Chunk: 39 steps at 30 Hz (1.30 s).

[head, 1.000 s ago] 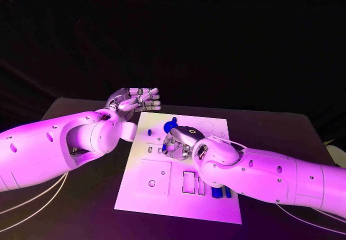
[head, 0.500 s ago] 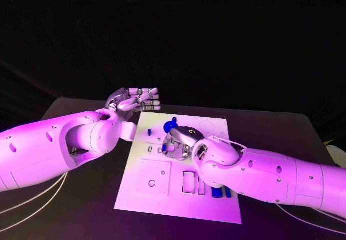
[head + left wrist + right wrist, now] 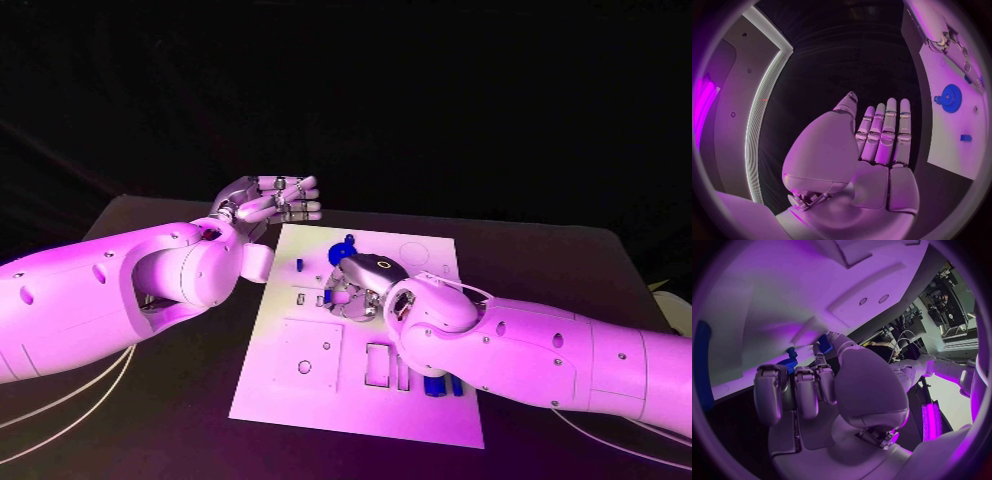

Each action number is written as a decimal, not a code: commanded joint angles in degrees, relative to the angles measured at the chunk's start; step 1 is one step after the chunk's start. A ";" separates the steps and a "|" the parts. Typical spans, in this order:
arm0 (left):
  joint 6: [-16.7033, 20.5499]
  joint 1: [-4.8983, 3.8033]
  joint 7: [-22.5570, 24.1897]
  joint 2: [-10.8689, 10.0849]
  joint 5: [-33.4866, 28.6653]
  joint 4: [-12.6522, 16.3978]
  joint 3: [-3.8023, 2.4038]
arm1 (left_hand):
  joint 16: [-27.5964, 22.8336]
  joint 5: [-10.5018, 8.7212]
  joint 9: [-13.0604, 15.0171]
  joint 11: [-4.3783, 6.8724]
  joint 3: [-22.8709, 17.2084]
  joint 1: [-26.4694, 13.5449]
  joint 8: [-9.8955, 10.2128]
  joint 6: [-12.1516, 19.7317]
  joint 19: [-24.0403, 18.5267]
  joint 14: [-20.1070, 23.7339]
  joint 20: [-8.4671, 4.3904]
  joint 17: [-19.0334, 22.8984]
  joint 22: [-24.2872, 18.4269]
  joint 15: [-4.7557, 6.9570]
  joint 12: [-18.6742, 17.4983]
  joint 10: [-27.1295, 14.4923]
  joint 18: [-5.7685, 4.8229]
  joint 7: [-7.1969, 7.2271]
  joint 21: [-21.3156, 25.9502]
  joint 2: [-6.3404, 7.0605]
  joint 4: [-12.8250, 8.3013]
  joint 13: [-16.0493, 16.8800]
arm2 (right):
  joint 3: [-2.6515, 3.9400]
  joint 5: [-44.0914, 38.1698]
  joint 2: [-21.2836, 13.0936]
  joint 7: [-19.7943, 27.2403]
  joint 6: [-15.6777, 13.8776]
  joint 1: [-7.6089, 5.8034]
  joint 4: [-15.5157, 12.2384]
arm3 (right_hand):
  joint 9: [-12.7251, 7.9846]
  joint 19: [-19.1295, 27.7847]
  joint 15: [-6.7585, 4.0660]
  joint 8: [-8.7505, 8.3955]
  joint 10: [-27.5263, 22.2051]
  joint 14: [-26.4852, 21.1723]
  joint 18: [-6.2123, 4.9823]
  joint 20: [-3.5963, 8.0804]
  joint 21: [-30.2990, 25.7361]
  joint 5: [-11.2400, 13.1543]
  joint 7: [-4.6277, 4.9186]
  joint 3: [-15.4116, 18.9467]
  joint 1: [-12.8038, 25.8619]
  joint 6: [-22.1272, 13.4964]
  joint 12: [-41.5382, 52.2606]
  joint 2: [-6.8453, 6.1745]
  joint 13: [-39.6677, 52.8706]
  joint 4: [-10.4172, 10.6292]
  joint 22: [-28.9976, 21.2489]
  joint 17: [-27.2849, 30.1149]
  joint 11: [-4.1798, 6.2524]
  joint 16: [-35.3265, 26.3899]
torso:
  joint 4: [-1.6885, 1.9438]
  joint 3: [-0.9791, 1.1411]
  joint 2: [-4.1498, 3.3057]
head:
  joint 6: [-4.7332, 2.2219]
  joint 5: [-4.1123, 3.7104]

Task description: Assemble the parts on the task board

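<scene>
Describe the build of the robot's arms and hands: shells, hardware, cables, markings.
Both arms wear smooth, rounded white shells dotted with small dark screw holes. Thin pale cables trail from under each arm. The left hand has metallic silver segmented fingers on a smooth white palm shell. The right hand is built the same, with a dark wrist piece carrying a small ring marking.

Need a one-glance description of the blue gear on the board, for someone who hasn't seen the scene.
Find the white task board in the middle of the black table, then look along its far edge, just beyond the right hand. The blue gear sits there: a round, toothed disc, far larger than the small blue pieces near it.
</scene>
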<state>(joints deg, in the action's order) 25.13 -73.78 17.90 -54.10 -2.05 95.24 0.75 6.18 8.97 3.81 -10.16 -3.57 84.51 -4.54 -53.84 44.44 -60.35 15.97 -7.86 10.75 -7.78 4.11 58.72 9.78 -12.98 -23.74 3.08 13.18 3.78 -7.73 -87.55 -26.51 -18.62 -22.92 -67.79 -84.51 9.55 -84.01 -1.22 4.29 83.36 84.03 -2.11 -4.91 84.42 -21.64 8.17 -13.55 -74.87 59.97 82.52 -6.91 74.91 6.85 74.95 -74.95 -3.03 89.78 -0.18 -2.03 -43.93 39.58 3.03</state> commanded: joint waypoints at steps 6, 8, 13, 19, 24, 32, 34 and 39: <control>-0.95 -0.05 0.18 0.06 0.16 0.08 -0.04 | -0.33 -0.26 0.03 -0.09 0.03 0.60 0.29 -0.25 -0.35 -0.47 -0.04 -0.08 0.05 -0.14 -0.33 -0.02 0.62 -0.04 -0.26 0.01 -0.49 -0.02 | -0.03 -0.57 0.03 0.03 0.10 0.05 -0.02 | -0.07 -1.40 0.53 -0.39 -0.28 5.71 0.35 -0.48 -0.27 0.34 0.00 0.36 0.14 -0.48 -0.39 -0.73 5.79 0.05 10.07 -13.99 -0.32 -0.22 | 0.00 0.02 -0.02 | -0.04 -0.07; -0.95 -0.05 0.17 0.06 0.16 0.08 -0.04 | -0.33 -0.26 0.03 -0.09 0.03 0.60 0.29 -0.25 -0.35 -0.47 -0.04 -0.08 0.05 -0.14 -0.33 -0.02 0.62 -0.04 -0.26 0.01 -0.49 -0.02 | -0.03 -0.53 0.01 0.00 0.15 0.05 -0.01 | -0.07 -1.35 0.57 -0.41 -0.41 5.69 0.33 -0.52 -0.35 0.44 0.04 0.46 0.27 -0.59 -0.53 -0.81 5.63 0.09 10.01 -13.90 -0.36 -0.26 | -0.02 0.02 -0.01 | 0.00 -0.08; -0.95 -0.05 0.15 0.05 0.16 0.07 -0.04 | -0.33 -0.26 0.03 -0.09 0.03 0.60 0.29 -0.25 -0.35 -0.47 -0.04 -0.08 0.05 -0.14 -0.33 -0.02 0.62 -0.04 -0.26 0.01 -0.49 -0.02 | -0.03 -0.47 -0.03 0.07 -0.38 0.05 -0.05 | -0.34 -0.85 0.93 -0.69 -1.38 5.56 0.14 -0.85 -1.05 1.67 0.46 1.66 1.28 -2.43 -1.52 -1.64 4.51 0.35 9.50 -13.39 -0.75 -0.47 | -0.04 0.02 -0.02 | -0.06 -0.09; -1.44 -0.05 -0.07 0.04 0.56 -0.03 -0.04 | -0.45 -0.32 0.02 -0.05 0.34 0.42 0.37 -0.22 -0.06 -0.55 -0.10 -0.14 0.16 -0.13 -0.34 -0.03 0.72 0.07 -0.56 0.23 -0.50 -0.03 | -0.04 -0.55 -0.26 0.65 -3.48 0.05 -0.36 | -1.44 -0.36 2.27 0.16 -3.23 5.51 -0.05 -2.26 -1.98 7.40 2.00 15.72 -0.11 -8.60 -3.00 -2.88 2.64 5.28 9.03 -13.22 -2.31 -0.56 | -0.02 0.03 -0.01 | -0.08 -0.07; -1.97 -0.05 -1.66 -0.05 2.92 -0.41 -0.03 | 0.40 -0.29 0.16 1.06 1.61 -0.25 0.19 -1.35 3.16 -3.78 -1.38 -1.14 1.47 1.02 0.92 3.37 0.83 0.93 -3.59 0.42 -0.40 0.51 | -0.04 -0.59 -1.52 1.93 -7.89 -0.08 -1.68 | -1.62 -0.34 2.47 0.07 -3.64 5.52 -0.10 -2.39 -2.17 7.00 2.23 18.45 -2.98 -9.61 -3.22 -3.92 2.18 9.91 9.03 -13.29 -2.49 -0.53 | -0.10 0.06 0.16 | -0.14 0.21; -5.52 0.10 -7.61 -0.05 10.84 -1.48 0.05 | 5.45 -0.10 0.93 4.73 0.82 0.49 -1.89 -7.86 8.49 -13.65 -4.71 -5.40 4.83 5.15 3.78 13.44 0.78 3.74 -10.27 -1.03 1.09 2.05 | 0.10 8.69 -8.38 15.84 -9.67 -2.30 -7.64 | -1.51 2.80 2.38 1.01 -5.67 4.87 -1.28 -2.38 -6.63 5.86 2.04 16.24 -6.22 -9.24 -5.05 -0.79 0.00 9.24 5.86 -11.02 -2.36 -1.57 | -0.03 0.17 0.99 | -0.10 0.26; -6.82 0.16 -9.95 -0.07 13.89 -1.73 0.10 | 7.99 -0.15 1.30 6.00 0.94 0.44 -2.53 -9.63 9.94 -17.18 -5.57 -7.35 5.95 6.47 5.00 16.33 0.82 4.74 -12.35 -0.72 1.41 2.85 | 0.17 13.53 -11.15 19.40 -8.78 -3.22 -9.62 | -1.18 4.20 2.13 2.02 -6.31 4.44 -1.79 -2.23 -8.62 5.14 1.63 15.67 -6.92 -7.76 -5.66 0.08 -0.69 8.84 4.48 -9.61 -2.00 -2.26 | -0.04 0.26 1.54 | 0.03 0.41; -13.30 0.20 -19.66 -0.35 24.65 -2.37 0.13 | 17.44 0.01 2.14 7.91 2.97 -3.35 -2.67 -10.61 14.65 -23.44 -8.49 -14.96 10.25 8.60 9.71 21.14 0.76 6.61 -19.93 0.03 2.78 6.98 | 0.24 25.41 -18.04 23.62 -6.14 -5.36 -13.01 | -0.66 5.64 1.29 3.82 -7.95 3.66 -2.31 -1.50 -11.10 3.02 0.69 15.44 -7.18 -5.27 -7.70 1.15 -2.97 8.23 2.89 -6.94 -1.04 -3.74 | -0.24 0.41 2.67 | 0.60 0.82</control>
<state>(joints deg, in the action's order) 18.72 -73.58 6.69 -54.48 12.56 92.92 0.92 22.80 8.97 5.91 -2.34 -0.92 81.66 -7.21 -64.60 58.51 -83.14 7.66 -22.20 20.62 0.68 13.46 79.46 9.78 -6.75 -42.97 3.00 15.97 10.44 -7.50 -72.84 -44.07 -1.74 -30.53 -73.04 -97.14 8.87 -78.65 0.33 8.00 75.65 84.01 -3.97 -6.31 73.47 -18.46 8.72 1.95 -82.21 54.36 74.95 -6.29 72.09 15.34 74.92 -74.92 -3.99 86.13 -0.30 -1.71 -42.08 39.97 3.69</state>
